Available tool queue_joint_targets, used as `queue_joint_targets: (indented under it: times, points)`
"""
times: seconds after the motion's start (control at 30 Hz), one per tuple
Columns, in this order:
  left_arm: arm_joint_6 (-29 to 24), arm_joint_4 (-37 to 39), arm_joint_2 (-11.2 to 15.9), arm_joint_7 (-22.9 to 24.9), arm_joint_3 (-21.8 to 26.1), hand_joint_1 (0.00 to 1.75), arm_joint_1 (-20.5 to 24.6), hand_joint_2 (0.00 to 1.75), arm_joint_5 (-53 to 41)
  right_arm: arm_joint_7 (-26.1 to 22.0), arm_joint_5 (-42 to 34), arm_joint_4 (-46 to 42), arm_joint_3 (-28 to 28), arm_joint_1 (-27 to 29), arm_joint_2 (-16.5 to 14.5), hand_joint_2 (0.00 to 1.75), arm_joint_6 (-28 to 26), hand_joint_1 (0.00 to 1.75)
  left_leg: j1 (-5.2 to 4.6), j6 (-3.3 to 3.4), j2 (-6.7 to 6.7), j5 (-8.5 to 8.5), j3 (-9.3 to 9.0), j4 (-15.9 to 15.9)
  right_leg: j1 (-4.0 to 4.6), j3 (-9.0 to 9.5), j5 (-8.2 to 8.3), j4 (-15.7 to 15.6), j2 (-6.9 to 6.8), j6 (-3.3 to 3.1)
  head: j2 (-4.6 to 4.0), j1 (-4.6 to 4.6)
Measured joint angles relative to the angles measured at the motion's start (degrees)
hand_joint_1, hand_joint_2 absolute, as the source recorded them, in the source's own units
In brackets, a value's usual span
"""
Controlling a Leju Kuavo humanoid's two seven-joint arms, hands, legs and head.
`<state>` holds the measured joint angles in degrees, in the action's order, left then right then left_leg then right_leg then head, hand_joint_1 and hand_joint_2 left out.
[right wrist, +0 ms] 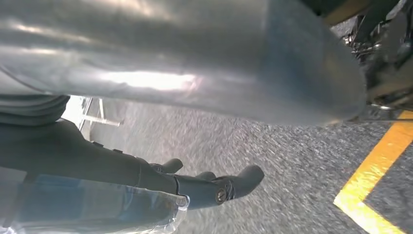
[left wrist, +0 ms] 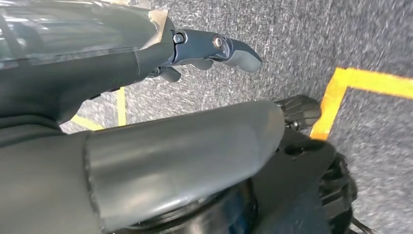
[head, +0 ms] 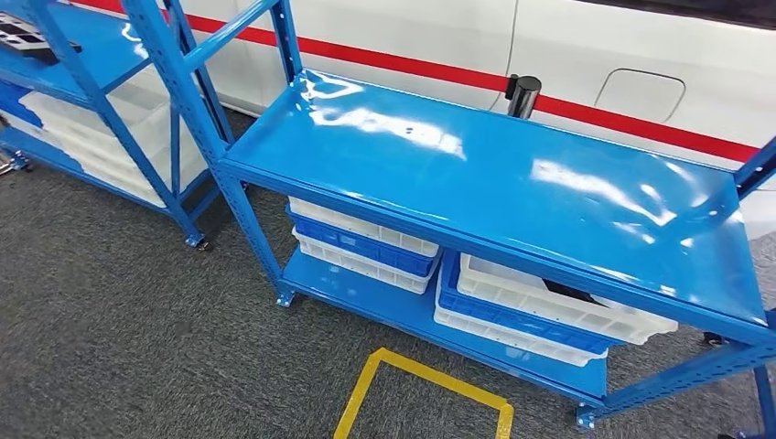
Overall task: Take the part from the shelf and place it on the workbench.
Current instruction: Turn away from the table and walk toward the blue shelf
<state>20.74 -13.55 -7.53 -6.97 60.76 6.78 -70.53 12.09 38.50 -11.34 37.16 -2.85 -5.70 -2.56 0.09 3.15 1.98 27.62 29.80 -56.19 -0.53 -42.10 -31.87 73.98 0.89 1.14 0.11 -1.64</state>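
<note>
Robot stands facing a blue steel shelf rack (head: 512,174) w/ a glossy top deck, bare in the head view apart from glare. Behind it a white vehicle's side w/ a red stripe (head: 586,101) and a black cylinder post (head: 522,94). Under the deck, on the lower level: stacked white and blue plastic bins (head: 366,242) on the left side, another stack (head: 549,311) on the right; sth dark sits in the top right bin, too hidden to name. A 2nd blue rack (head: 82,101) stands off to the left, w/ a dark tray-like item (head: 23,37) on its upper level at the frame corner. That could be the part, but can't confirm; no part is clearly identifiable anywhere.

Both arms hang down. Left hand (left wrist: 214,51) in its wrist view: dark fingers extended, loosely apart, holding nothing, grey carpet and yellow floor tape (left wrist: 341,92) beyond. Right hand (right wrist: 214,185): same, fingers stretched and slightly spread, nothing in them, over carpet w/ yellow tape (right wrist: 380,175).

Judgement: task is at the very start, approach phase. Key relation: any candidate part lies ahead of and above both hanging hands. If it's the dark item on the 2nd rack, left arm is nearer, though the robot prob needs to turn or step left 1st. Long axis of the part: can't tell.
</note>
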Motion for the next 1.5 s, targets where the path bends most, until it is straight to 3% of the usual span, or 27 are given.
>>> queue_joint_targets:
  times: [0.03, 0.07, 0.13, 0.2, 0.3, 0.37, 0.43, 0.5, 0.53, 0.57, 0.6, 0.67, 0.73, 0.8, 0.87, 0.93, 1.0, 1.03, 1.07, 1.13, 1.17, 1.23, 1.3, 1.33, 1.4, 1.47, 1.5]
  points:
    - [0.0, 0.0, 0.0, 0.0, 0.0, 0.0, 0.0, 0.0, 0.0, 0.0, 0.1, 0.0, 0.0, 0.1, 0.1, 0.0, 0.0, 0.0, 0.02, -0.04, 0.8, 0.02, 0.05, 0.0, -0.15, 0.25, 0.09, 0.3, -0.23, 0.47, 0.0, 0.0]
    - [0.0, 0.0, -0.1, 0.0, 0.0, 0.0, 0.0, 0.0, 0.0, -0.1, 0.1, 0.0, 0.0, 0.2, 0.2, 0.0, 0.0, 0.0, 0.08, -0.15, 1.6, 0.08, 0.02, 0.0, -0.37, 1.86, 1.01, -2.0, -0.69, 1.12, 0.0, -0.01]
    - [0.0, 0.0, -0.2, 0.0, 0.0, 0.0, 0.1, 0.0, 0.0, -0.1, 0.2, 0.0, 0.0, 0.2, 0.3, 0.0, 0.0, 0.0, -0.01, -0.73, 2.91, 0.41, -0.19, -0.3, -0.72, 7.06, 3.5, -10.6, -3.23, 2.12, 0.0, -0.1]
    - [0.0, 0.0, -0.1, 0.0, 0.0, 0.0, 0.1, 0.0, 0.0, -0.2, 0.2, 0.0, 0.0, 0.0, 0.3, 0.0, 0.0, 0.0, -0.34, -1.52, 4.04, 0.85, -0.42, -0.6, -0.76, 10.05, 4.8, -15.8, -5.1, 1.83, 0.0, -0.08]
    - [0.0, 0.0, -0.1, 0.0, 0.0, 0.0, 0.4, 0.0, 0.0, -0.3, 0.3, 0.0, 0.0, 0.0, 0.3, 0.0, 0.0, 0.0, -0.16, -2.46, 5.2, 1.27, -0.79, -0.7, -0.75, 9.88, 4.99, -16.1, -3.69, 0.53, 0.0, 0.29]
    - [0.0, 0.0, -0.1, -0.1, 0.0, 0.0, 0.6, 0.0, 0.0, -0.3, 0.3, 0.0, 0.0, 0.0, 0.4, 0.0, 0.0, 0.0, 0.33, -3.17, 2.71, 3.2, -0.05, -2.9, -1.09, 9.9, 5.21, -16.3, -2.51, -0.25, 0.0, 0.38]
    - [0.0, 0.0, -0.1, -0.1, 0.0, 0.0, 0.5, 0.0, 0.0, -0.3, 0.3, 0.0, 0.0, -0.1, 0.5, 0.0, 0.0, 0.0, 0.57, -3.55, -0.8, 7.29, 2.96, -9.6, -1.06, 9.81, 5.46, -16.3, -1.29, -0.85, 0.0, 0.49]
    - [0.1, 0.0, -0.1, -0.1, 0.0, 0.0, 0.3, 0.0, 0.0, -0.3, 0.3, 0.0, 0.0, -0.1, 0.5, 0.0, 0.0, 0.0, 0.57, -3.51, -1.82, 10.05, 6.41, -16.6, -0.77, 9.56, 5.63, -16.3, 0.17, -1.17, 0.0, 0.52]
    - [0.2, 0.0, -0.1, -0.1, 0.0, 0.0, 0.2, 0.0, 0.0, -0.3, 0.3, 0.0, 0.0, 0.0, 0.5, 0.0, 0.0, 0.0, 0.57, -3.35, -1.93, 9.73, 7.06, -17.6, -0.65, 9.52, 5.7, -16.3, 0.94, -1.25, 0.0, 0.51]
    - [0.3, 0.0, -0.1, -0.1, 0.0, 0.0, 0.2, 0.0, 0.0, -0.3, 0.3, 0.0, 0.0, 0.0, 0.5, 0.0, 0.0, 0.0, 0.56, -3.09, -2.09, 8.28, 6.65, -16.4, -0.55, 9.54, 5.75, -16.2, 1.74, -1.27, 0.0, 0.51]
    - [0.3, 0.0, -0.1, -0.1, 0.0, 0.0, 0.2, 0.0, 0.0, -0.3, 0.3, 0.0, 0.0, 0.0, 0.5, 0.0, 0.0, 0.0, 0.55, -2.72, -2.63, 6.01, 5.16, -13.0, -0.48, 9.6, 5.8, -16.2, 2.53, -1.26, 0.0, 0.51]
    - [0.3, 0.0, 0.0, -0.1, 0.0, 0.0, 0.2, 0.0, 0.0, -0.3, 0.3, 0.0, 0.0, 0.0, 0.4, 0.0, 0.0, 0.0, 0.5, -1.9, -5.32, 2.23, 1.64, -5.2, -0.36, 9.63, 5.94, -16.2, 3.9, -1.04, 0.0, 0.49]
    - [0.3, 0.0, 0.1, -0.1, -0.1, 0.0, 0.3, 0.0, 0.0, -0.2, 0.5, 0.0, 0.0, -0.1, 0.3, 0.0, 0.1, 0.0, 0.23, -1.47, -6.78, 1.21, 0.11, -1.7, -0.38, 9.3, 6.21, -16.2, 5.03, -0.53, 0.0, 0.48]
    - [0.3, 0.0, 0.1, -0.1, -0.2, 0.0, 0.3, 0.0, 0.0, 0.0, 0.7, 0.0, 0.0, 0.0, 0.3, 0.0, 0.2, 0.0, 0.04, -1.16, -5.59, 0.89, -0.04, -1.0, -0.3, 8.77, 6.61, -16.5, 6.01, 0.27, 0.0, 0.48]
    - [0.1, -0.1, -0.1, -0.2, -0.3, 0.0, 0.4, 0.0, 0.0, 0.2, 0.9, 0.0, 0.1, 0.0, 0.3, 0.0, 0.2, 0.0, 0.17, -0.66, -4.21, 0.09, -0.28, 0.1, -0.05, 7.62, 5.86, -15.2, 4.31, 0.65, 0.0, 0.33]
    - [-0.1, -0.1, -0.2, -0.3, -0.3, 0.0, 0.4, 0.0, 0.0, 0.2, 0.9, 0.0, 0.2, -0.1, 0.3, 0.0, 0.2, 0.0, 0.15, -0.33, -2.52, -0.38, -0.32, 0.7, -0.02, 4.79, 2.83, -9.6, 1.28, 0.36, 0.0, 0.05]
    - [-0.1, -0.1, -0.2, -0.3, -0.3, 0.0, 0.2, 0.0, 0.0, 0.3, 1.0, 0.0, 0.3, -0.1, 0.3, 0.0, 0.2, 0.0, 0.03, -0.23, -0.67, -0.39, -0.16, 0.7, -0.23, 1.56, -0.15, -2.5, 0.12, 0.42, 0.0, -0.06]
    - [-0.1, -0.1, -0.2, -0.3, -0.3, 0.0, 0.2, 0.0, 0.0, 0.3, 1.0, 0.0, 0.3, -0.1, 0.3, 0.0, 0.2, 0.0, 0.03, -0.25, 0.19, -0.37, -0.12, 0.7, -0.38, 1.02, -0.55, -0.9, -0.12, 0.81, 0.0, -0.06]
    - [-0.1, 0.0, -0.3, -0.3, -0.3, 0.0, 0.2, 0.0, 0.0, 0.3, 1.0, 0.0, 0.4, 0.0, 0.4, 0.0, 0.2, 0.0, 0.06, -0.31, 0.99, -0.33, -0.11, 0.6, -0.55, 1.67, -0.08, -1.6, -0.4, 1.39, 0.0, -0.07]
    - [-0.1, -0.1, -0.3, -0.3, -0.4, 0.0, 0.3, 0.0, -0.1, 0.3, 1.0, 0.0, 0.5, 0.1, 0.5, 0.0, 0.2, 0.0, 0.11, -0.69, 2.38, -0.09, -0.2, 0.4, -0.96, 6.12, 2.4, -8.7, -2.23, 2.65, 0.0, -0.08]
    - [-0.1, -0.1, -0.3, -0.3, -0.5, 0.0, 0.3, 0.0, -0.1, 0.3, 1.1, 0.0, 0.5, 0.0, 0.5, 0.0, 0.1, 0.0, -0.02, -1.06, 2.99, 0.2, -0.23, 0.1, -0.96, 8.39, 3.5, -12.5, -3.64, 2.87, 0.0, -0.11]
    - [-0.1, -0.1, -0.3, -0.3, -0.7, 0.0, 0.4, 0.0, -0.1, 0.1, 1.3, 0.0, 0.6, -0.2, 0.4, 0.0, -0.1, 0.0, -0.33, -1.8, 3.97, 0.7, -0.3, -0.4, -0.83, 10.61, 4.5, -16.4, -5.25, 2.23, 0.0, 0.06]
    - [-0.1, -0.1, -0.3, -0.2, -0.8, 0.0, 0.6, 0.0, 0.0, -0.1, 1.8, 0.0, 0.7, -0.2, 0.4, 0.0, -0.7, 0.0, -0.3, -2.32, 4.78, 0.87, -0.49, -0.5, -0.75, 10.49, 4.69, -16.4, -4.36, 1.12, 0.0, 0.31]
    - [-0.1, -0.1, -0.3, -0.1, -0.8, 0.0, 0.7, 0.0, 0.1, -0.1, 2.1, 0.0, 0.7, -0.1, 0.4, 0.0, -1.2, 0.0, -0.09, -2.62, 4.44, 1.16, -0.49, -0.8, -0.88, 10.46, 4.79, -16.5, -3.96, 0.71, 0.0, 0.36]
    - [-0.1, -0.1, -0.3, 0.1, -0.8, 0.0, 0.8, 0.0, 0.2, 0.2, 2.9, 0.0, 0.7, -0.1, 0.4, 0.0, -2.2, 0.0, 0.4, -3.23, 1.89, 3.49, 0.75, -3.9, -1.23, 10.44, 5.04, -16.6, -3.3, -0.19, 0.0, 0.45]
    - [-0.1, -0.1, -0.2, 0.2, -0.8, 0.0, 0.7, 0.0, 0.3, 0.5, 3.5, 0.0, 0.7, -0.2, 0.4, 0.0, -2.9, 0.0, 0.65, -3.62, -1.03, 7.56, 4.14, -11.1, -1.19, 10.2, 5.19, -16.7, -2.72, -0.76, 0.0, 0.58]
    - [0.0, -0.1, -0.2, 0.1, -0.8, 0.0, 0.5, 0.0, 0.4, 0.5, 3.6, 0.0, 0.7, -0.2, 0.4, 0.0, -3.1, 0.0, 0.67, -3.72, -1.61, 9.04, 5.96, -14.8, -1.1, 10.11, 5.23, -16.6, -2.38, -0.85, 0.0, 0.6]
